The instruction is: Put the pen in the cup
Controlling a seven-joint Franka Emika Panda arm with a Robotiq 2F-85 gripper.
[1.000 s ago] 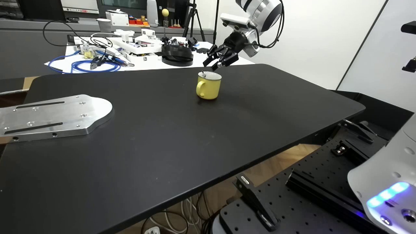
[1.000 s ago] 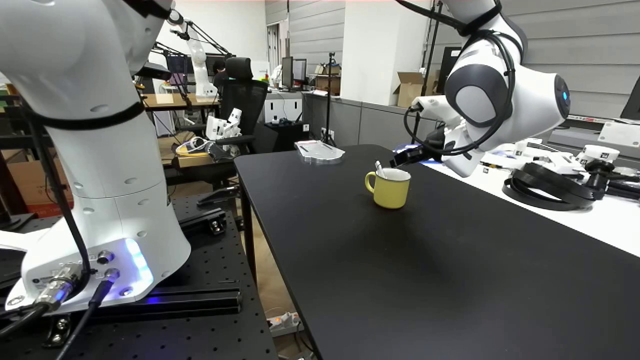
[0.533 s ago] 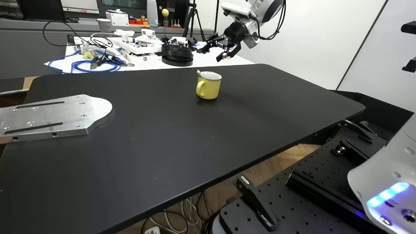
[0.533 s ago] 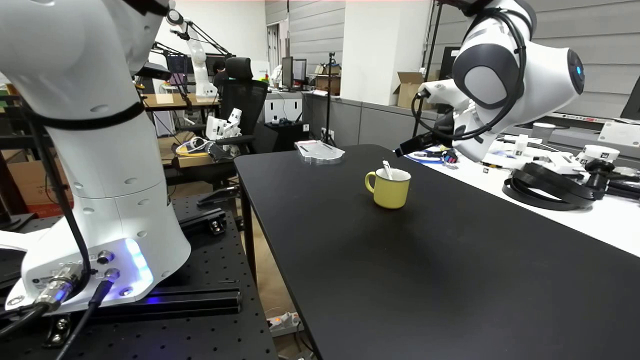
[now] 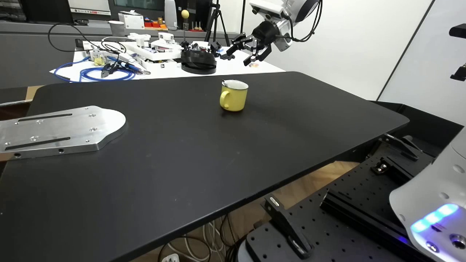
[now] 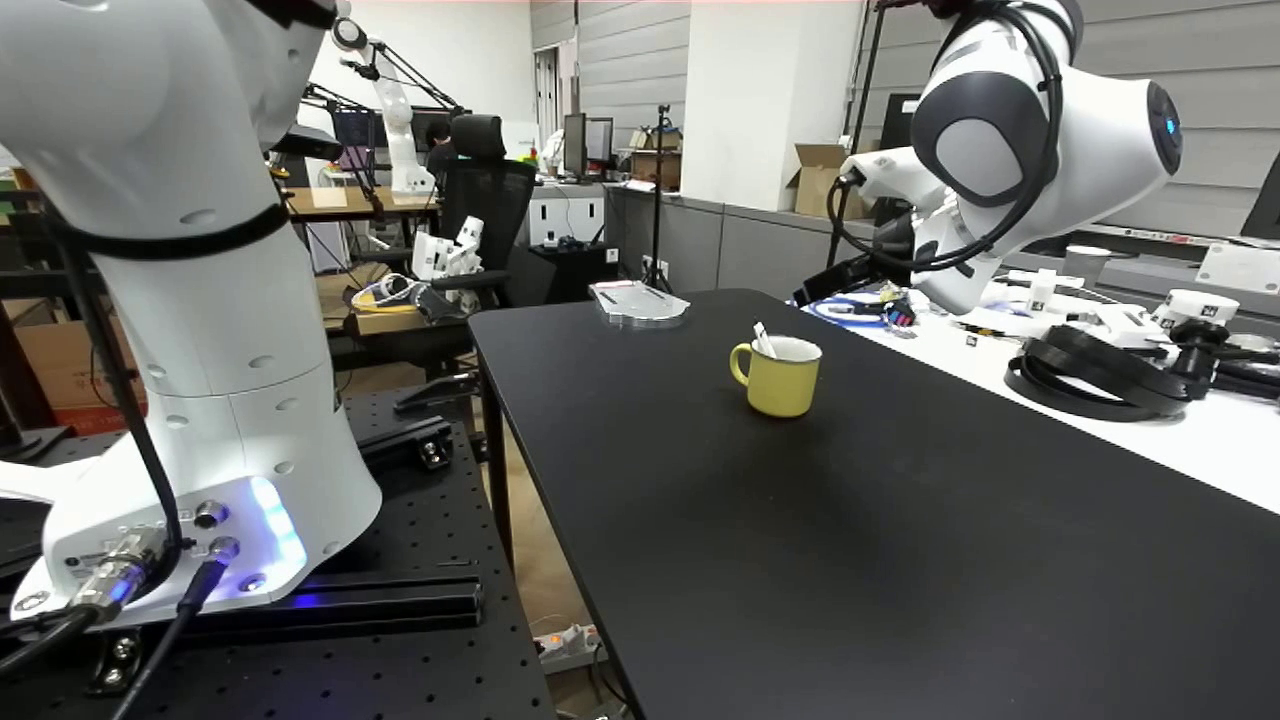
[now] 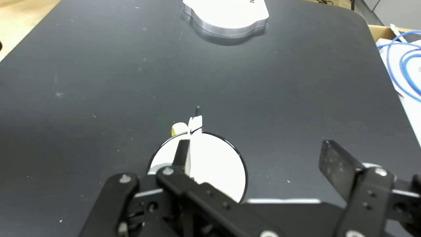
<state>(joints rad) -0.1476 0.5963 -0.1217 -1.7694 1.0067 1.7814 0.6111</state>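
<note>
In an exterior view, well apart to the left of the yellow mug (image 5: 233, 98), a slotted metal plate (image 5: 69, 127) lies on the dark bench (image 5: 182, 182). The white pen (image 6: 764, 341) is in the mug, tilted, leaning at the rim on the side of the handle (image 7: 179, 127), with its dark end (image 7: 197, 111) sticking out upward; its lower part is hidden. So I judge that the placing is already done. I expect the pen to be light, stiff and rather slippery, probably of plastic and not very fragile; one should take it by the part above the rim. The mug seems rigid and heavier, and its handle would give a good hold. Higher than the mug and to its right, the jaws stand wide apart and hold nothing. On pen and mug I can read no brand or writing; dark marks on the plate, at the border of the wrist view, are not legible.
</note>
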